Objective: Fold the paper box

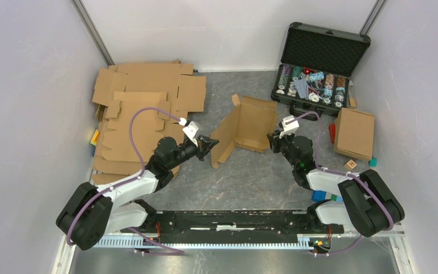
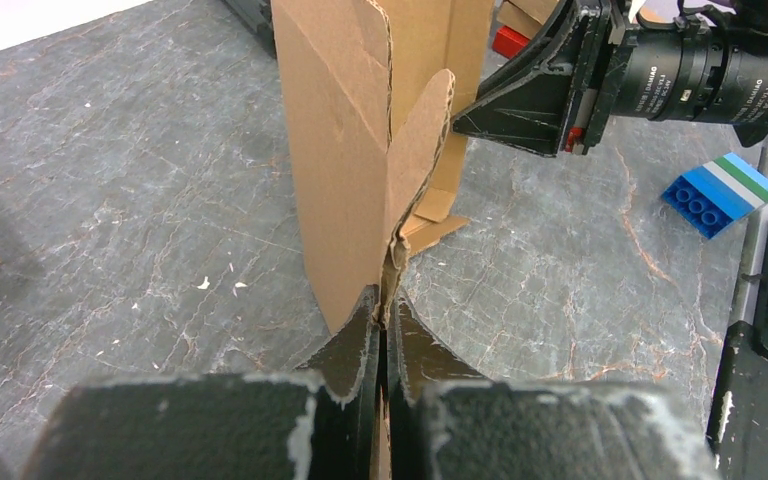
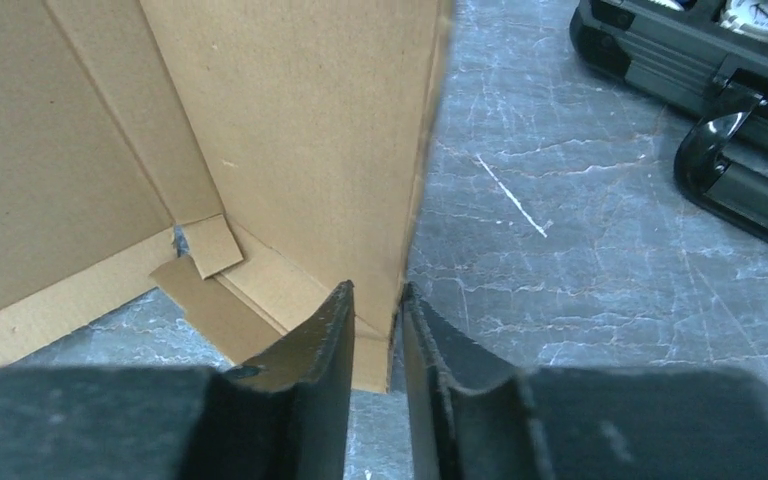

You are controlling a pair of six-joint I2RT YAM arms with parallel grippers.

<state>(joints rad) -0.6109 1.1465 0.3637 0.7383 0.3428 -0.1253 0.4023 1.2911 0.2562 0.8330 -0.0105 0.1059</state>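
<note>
Item: paper box point(image 1: 250, 127), part-formed corrugated card, open side up, standing on the grey table point(image 1: 251, 188) between the two grippers, its length running from one to the other. Left gripper point(image 2: 385, 312): clenched on the side edge of the box's near wall panel point(image 2: 335, 150), which rises upright straight ahead of its fingertips; the box body lies beyond. Right gripper point(image 3: 377, 300): jaws slightly parted astride the edge of the opposite wall point(image 3: 300, 130), a visible gap on one side, so it reads as loose rather than pinching; the box floor and a small corner tab point(image 3: 210, 245) lie ahead and to its left. Judgement: both arms are at the box, and only the left has a firm hold.
</note>
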